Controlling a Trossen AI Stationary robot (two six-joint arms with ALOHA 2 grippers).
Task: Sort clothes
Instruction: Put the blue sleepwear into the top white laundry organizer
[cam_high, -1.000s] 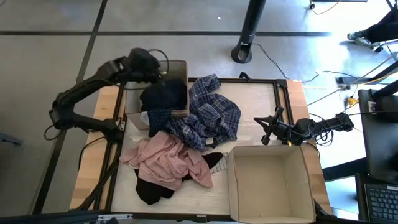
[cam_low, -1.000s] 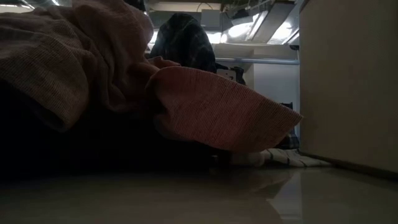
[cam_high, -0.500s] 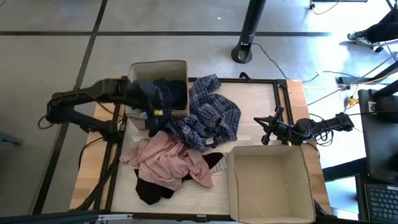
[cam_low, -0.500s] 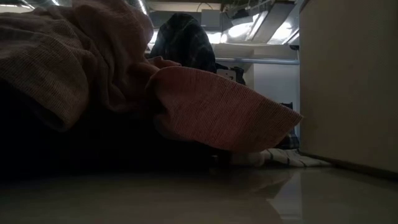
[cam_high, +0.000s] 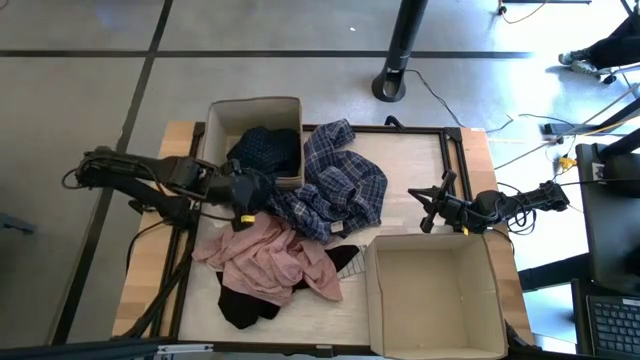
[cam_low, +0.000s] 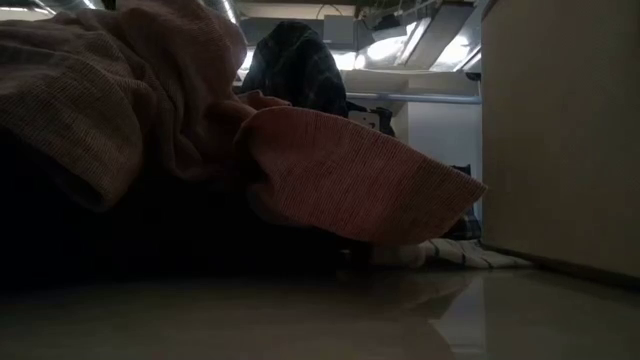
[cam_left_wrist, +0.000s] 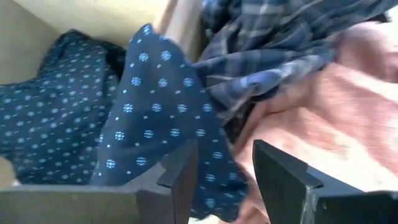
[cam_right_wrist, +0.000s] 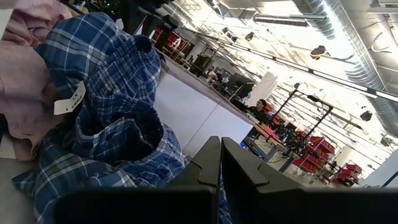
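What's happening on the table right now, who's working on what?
The left pincer, fingers apart, sits low by the dark navy patterned piece, which hangs over the edge of the small cardboard box. The blue-white plaid shirt, the pale pink garment and a black piece lie heaped on the table. The right pincer waits shut beside the empty large box.

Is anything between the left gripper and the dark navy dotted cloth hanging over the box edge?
Nothing visible. The left gripper, fingers apart, sits right at the dark navy dotted cloth draping from the tan cardboard box, with the blue-white plaid shirt beside it.
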